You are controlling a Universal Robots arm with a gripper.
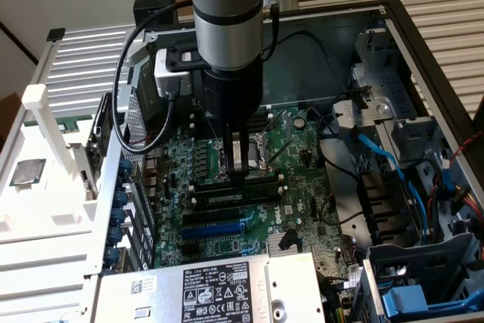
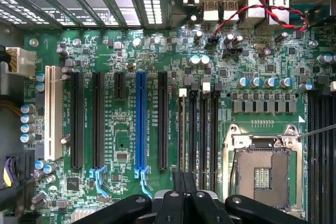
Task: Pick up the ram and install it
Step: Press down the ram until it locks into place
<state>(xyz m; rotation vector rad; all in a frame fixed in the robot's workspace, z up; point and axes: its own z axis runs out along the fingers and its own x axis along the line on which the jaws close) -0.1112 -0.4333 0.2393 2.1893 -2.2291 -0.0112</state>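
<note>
Open computer case with green motherboard [image 1: 302, 164]: pincer [image 1: 239, 175] closed, tips pressing the ram [image 1: 234, 191] seated in a slot beside the CPU socket [image 2: 262, 174]. Ram looks light, stiff, fragile; handle by its long edges.

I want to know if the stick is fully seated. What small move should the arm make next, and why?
Probably a short, straight push down. The shut fingers are low over the ram, which stands edge-up in a memory slot beside the CPU socket. I cannot tell whether its end clips have latched.
</note>
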